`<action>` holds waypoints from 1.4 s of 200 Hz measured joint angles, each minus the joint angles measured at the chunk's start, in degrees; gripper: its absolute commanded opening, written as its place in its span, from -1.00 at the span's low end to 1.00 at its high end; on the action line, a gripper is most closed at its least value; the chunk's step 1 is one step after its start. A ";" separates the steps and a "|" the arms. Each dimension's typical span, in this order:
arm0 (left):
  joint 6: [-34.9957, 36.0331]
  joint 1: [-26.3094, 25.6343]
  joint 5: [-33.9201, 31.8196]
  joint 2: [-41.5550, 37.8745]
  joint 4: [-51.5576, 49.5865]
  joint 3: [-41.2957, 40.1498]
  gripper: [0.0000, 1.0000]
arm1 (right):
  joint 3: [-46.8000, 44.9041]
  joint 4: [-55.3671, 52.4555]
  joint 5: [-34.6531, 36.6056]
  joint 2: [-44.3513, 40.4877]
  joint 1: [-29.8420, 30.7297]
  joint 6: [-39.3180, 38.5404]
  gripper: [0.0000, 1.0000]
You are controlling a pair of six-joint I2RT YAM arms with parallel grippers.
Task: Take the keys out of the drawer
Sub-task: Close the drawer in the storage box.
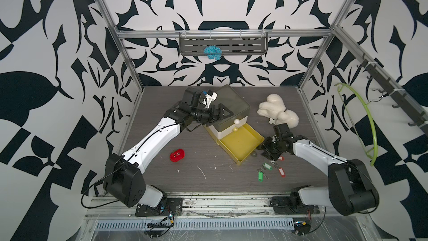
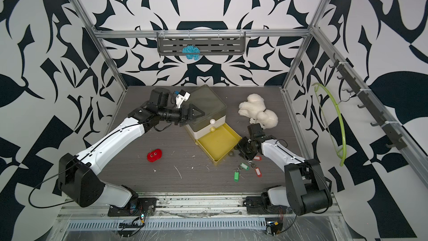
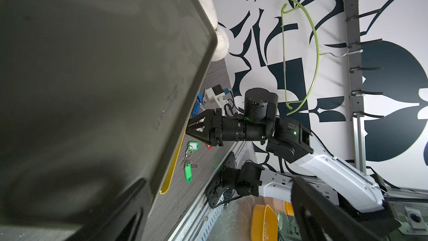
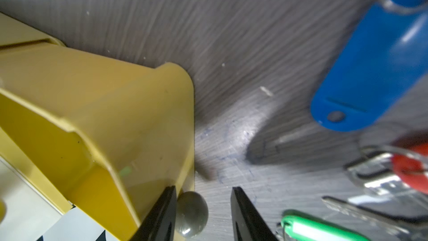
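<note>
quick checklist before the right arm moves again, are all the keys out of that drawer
1. Yellow drawer pulled out: ok.
2. Drawer free of keys: ok. Both top views show only its bare floor.
3. Keys on the table: ok for the green and red tags. Whether the blue tag lies flat: cannot tell.
4. Right end effector empty: ok. Jaws apart, the grey knob between them.
5. Clearance at the drawer front: not ok. One finger sits close beside the grey knob.
6. Left end effector steadying the drawer unit: cannot tell. It is open over the top, but contact is unclear.
</note>
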 measured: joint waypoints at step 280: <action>2.67 2.47 2.93 1.01 1.31 -0.66 0.98 | 13.22 18.97 -2.80 22.58 6.25 6.10 -0.11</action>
